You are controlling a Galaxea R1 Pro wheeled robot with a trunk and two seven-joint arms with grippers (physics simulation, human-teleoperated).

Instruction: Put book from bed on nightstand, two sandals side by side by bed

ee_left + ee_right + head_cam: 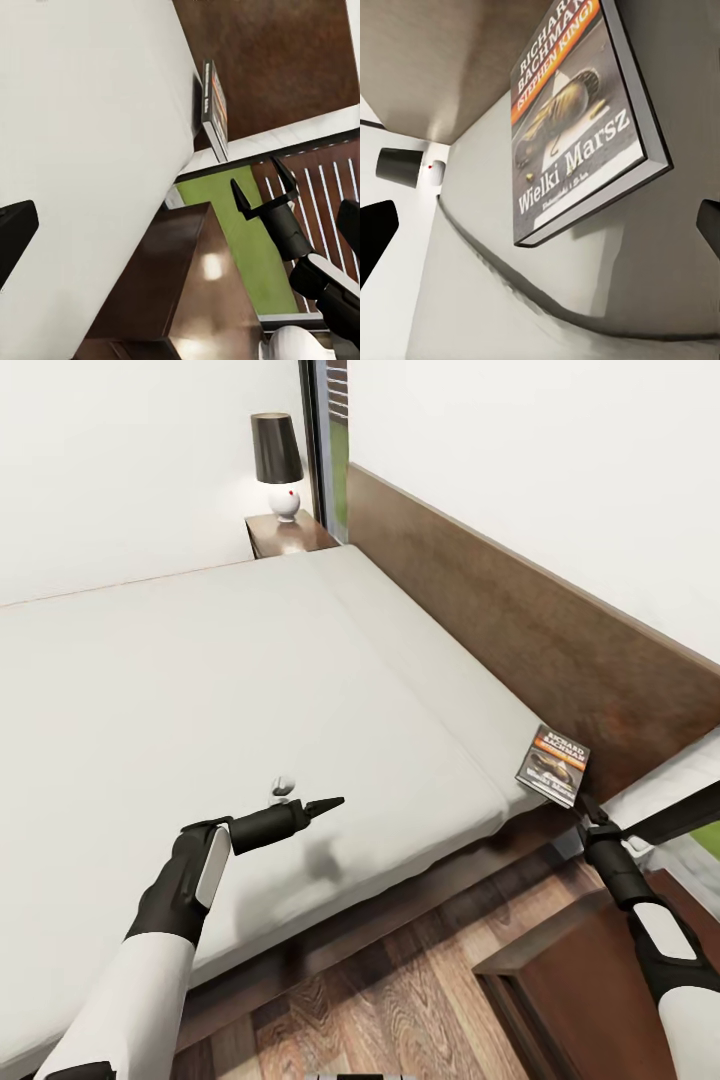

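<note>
Nearest us, wood-plank floor point(400, 1000) and the glossy dark brown nightstand point(590, 980), its far side cut off by the frame edge. Above the pale grey mattress of the low dark-framed bed point(200, 700) we note the left pincer point(325, 803), black fingers wide apart. The right pincer point(262, 187), fingers apart and empty, sits just short of the small dark paperback book point(553, 763), which lies at the mattress corner by the brown headboard point(520, 620). Farthest: a second nightstand point(285, 535), partly hidden by the bed, bearing a black-shaded white lamp point(277, 465).
</note>
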